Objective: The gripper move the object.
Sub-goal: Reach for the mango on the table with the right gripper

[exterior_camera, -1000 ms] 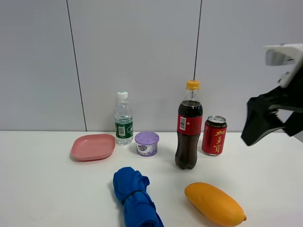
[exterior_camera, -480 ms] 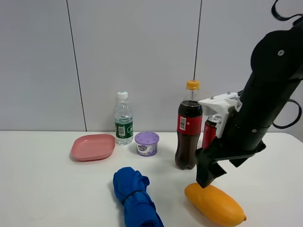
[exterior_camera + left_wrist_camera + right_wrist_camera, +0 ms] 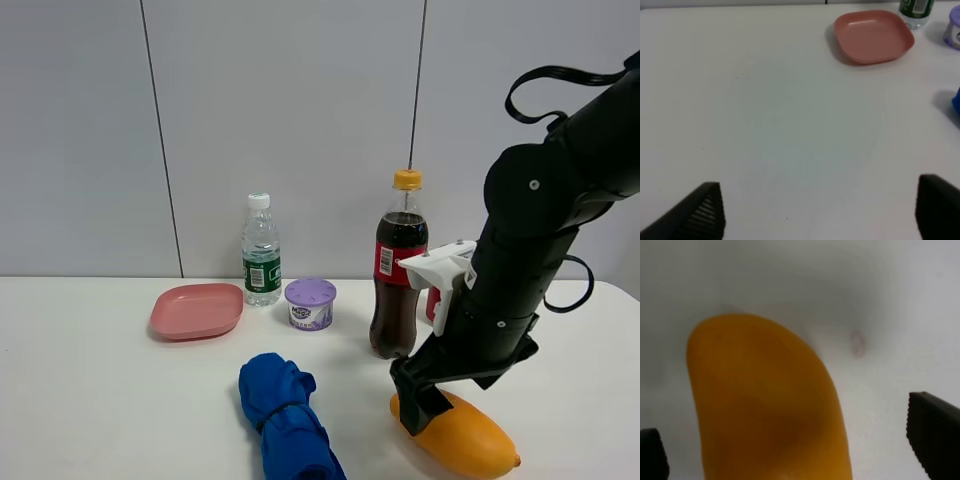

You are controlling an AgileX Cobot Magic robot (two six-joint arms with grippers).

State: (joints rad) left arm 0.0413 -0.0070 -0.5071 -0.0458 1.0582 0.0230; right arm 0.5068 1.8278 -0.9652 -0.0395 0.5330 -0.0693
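Table [image 3: 100,400]: white, carries every item; the object to be moved lies at its front right
Right gripper [image 3: 418,408]: pointed steeply down onto the mango's far end; the wrist view shows both fingers spread wide with the fruit between them and nothing pinched, a stance judged ready for a grasp across the fruit's width
Left gripper [image 3: 819,212]: fingers spread over bare table, holding nothing, well apart from the work
Mango [image 3: 472,442]: lies on its side on the table, judged to be the task's object; rounded and smooth, so an off-centre squeeze could let it roll
Cola bottle [image 3: 398,290]: upright just behind the gripper, the nearest thing to be knocked during a lift
Blue cloth [image 3: 285,420]: bundled, near the mango on its left, apart from it
Pink plate [image 3: 197,310]: back left, nothing on it
Water bottle [image 3: 260,255]: upright behind the plate
Purple tub [image 3: 310,303]: beside the water bottle, clear of the work
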